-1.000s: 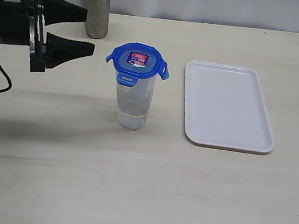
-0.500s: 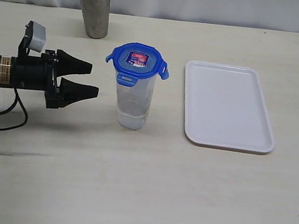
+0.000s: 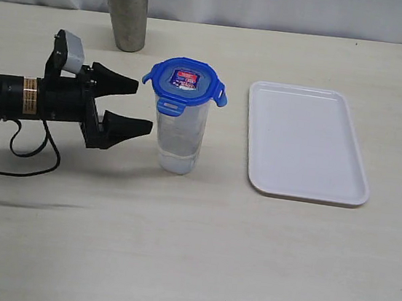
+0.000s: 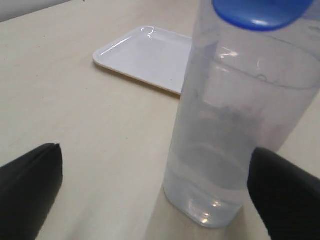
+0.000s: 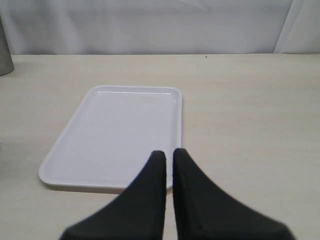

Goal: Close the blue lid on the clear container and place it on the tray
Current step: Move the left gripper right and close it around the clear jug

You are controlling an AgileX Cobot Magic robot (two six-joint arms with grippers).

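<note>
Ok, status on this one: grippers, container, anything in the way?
Left gripper open beside clear container, not gripping. Right gripper shut. Blue lid sitting on top. Nothing between it and tray.

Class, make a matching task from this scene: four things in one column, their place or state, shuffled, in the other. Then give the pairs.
1. blue lid
2. metal cup
3. tray
4. left gripper

A. open, beside the clear container
B. standing at the back of the table
C. on top of the clear container
D. white, lying flat

Pairs: 1-C; 2-B; 3-D; 4-A
</note>
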